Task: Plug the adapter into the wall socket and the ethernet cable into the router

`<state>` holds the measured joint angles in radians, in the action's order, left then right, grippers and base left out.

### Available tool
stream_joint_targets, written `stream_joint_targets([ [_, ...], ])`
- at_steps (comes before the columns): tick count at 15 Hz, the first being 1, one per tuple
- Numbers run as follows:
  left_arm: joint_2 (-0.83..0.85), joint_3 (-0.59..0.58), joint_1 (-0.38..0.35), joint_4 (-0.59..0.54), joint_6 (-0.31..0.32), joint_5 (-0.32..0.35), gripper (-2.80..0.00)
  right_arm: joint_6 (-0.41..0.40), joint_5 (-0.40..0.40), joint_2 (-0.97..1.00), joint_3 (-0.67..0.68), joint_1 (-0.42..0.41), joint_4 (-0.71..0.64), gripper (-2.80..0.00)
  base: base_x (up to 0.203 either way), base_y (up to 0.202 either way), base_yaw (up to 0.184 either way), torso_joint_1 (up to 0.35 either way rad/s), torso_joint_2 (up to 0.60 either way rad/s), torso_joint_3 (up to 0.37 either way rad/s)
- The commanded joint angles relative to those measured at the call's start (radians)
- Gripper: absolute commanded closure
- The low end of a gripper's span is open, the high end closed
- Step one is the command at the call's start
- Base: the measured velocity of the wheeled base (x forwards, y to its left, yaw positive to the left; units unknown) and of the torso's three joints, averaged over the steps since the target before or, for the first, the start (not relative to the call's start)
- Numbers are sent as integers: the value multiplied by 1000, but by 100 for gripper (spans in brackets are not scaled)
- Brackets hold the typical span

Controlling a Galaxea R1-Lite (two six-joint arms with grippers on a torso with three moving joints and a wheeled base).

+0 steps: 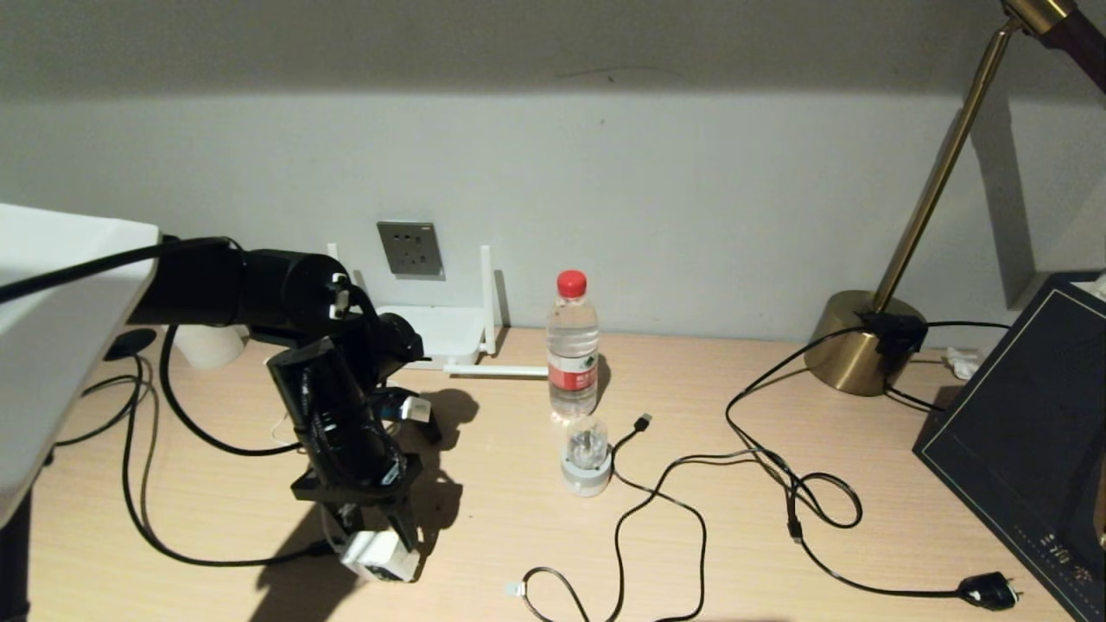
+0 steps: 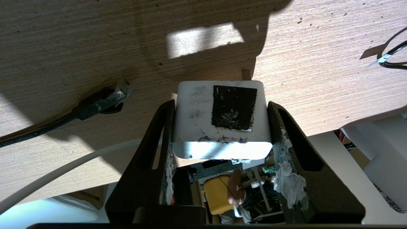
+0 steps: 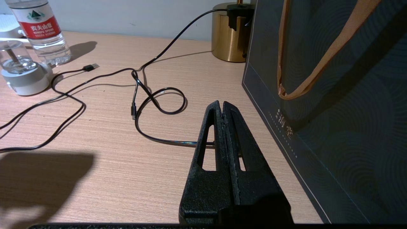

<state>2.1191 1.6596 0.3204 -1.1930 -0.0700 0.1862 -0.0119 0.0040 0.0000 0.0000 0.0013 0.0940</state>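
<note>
1. Nearest the head camera, the left gripper (image 1: pixel 378 553) points down at the desk (image 1: pixel 484 518) with the adapter (image 1: pixel 380 555) clamped between its fingers, which press on 2 opposite sides of the white cube; the left wrist view shows the black pads (image 2: pixel 159 133) flush against it and a black patch on the upward face.
2. Taking the wall socket (image 1: pixel 410 249) as landmark: the adapter sits well in front of it and slightly to its left, low over the desk, so I judge the lift and carry to the wall are not yet done.
3. The side grip probably leaves the prong face free for the push into the holes, though the prongs are barely visible.
4. Its white cord (image 2: pixel 63 168) trails off beside the gripper.
5. The router (image 1: pixel 436 333) lies directly below the wall socket against the wall, 2 antennas (image 1: pixel 486 298) upright and another flat on the desk.
6. The ethernet cable (image 2: pixel 47 125) lies loose just beside the adapter, its clear plug tip (image 2: pixel 120 90) unplugged, well in front of the socket.
7. A water bottle (image 1: pixel 573 345) stands right of the socket, a round clear gadget (image 1: pixel 587 456) in front of it.
8. The right gripper (image 3: pixel 222 109) idles far right of the socket, beside a dark bag (image 3: pixel 334 111), fingers pressed together and empty.
</note>
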Motion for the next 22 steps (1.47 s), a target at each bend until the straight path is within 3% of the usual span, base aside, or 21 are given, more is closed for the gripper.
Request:
stream_joint_targets([
  [1, 2, 0, 0, -7, -1, 1, 0, 0, 1, 2, 35, 0, 1, 0, 0, 0, 0, 0, 0, 0],
  [2, 2, 0, 0, -7, -1, 0, -280, 0, 1, 2, 35, 0, 1, 0, 0, 0, 0, 0, 0, 0],
  [10, -30, -7, 0, 4, -1, -2, -280, 0, 1, 0, 35, 0, 1, 0, 0, 0, 0, 0, 0, 0],
  [14, -252, -110, -4, 3, -4, -25, -280, 0, 1, 2, 35, 0, 1, 0, 0, 0, 0, 0, 0, 0],
  [16, -397, -215, -13, 7, -10, -69, -280, 0, 1, 2, 35, 0, 1, 0, 0, 0, 0, 0, 0, 0],
  [19, -542, -467, -34, 59, -15, -121, -280, 0, 1, 2, 35, 0, 1, 0, 0, 0, 0, 0, 0, 0],
  [21, -586, -650, -48, 215, -13, -141, -280, 0, 1, 2, 35, 0, 1, 0, 0, 0, 0, 0, 0, 0],
  [22, -597, -731, -53, 352, -11, -162, -280, 0, 1, 2, 35, 0, 1, 0, 0, 0, 0, 0, 0, 0],
])
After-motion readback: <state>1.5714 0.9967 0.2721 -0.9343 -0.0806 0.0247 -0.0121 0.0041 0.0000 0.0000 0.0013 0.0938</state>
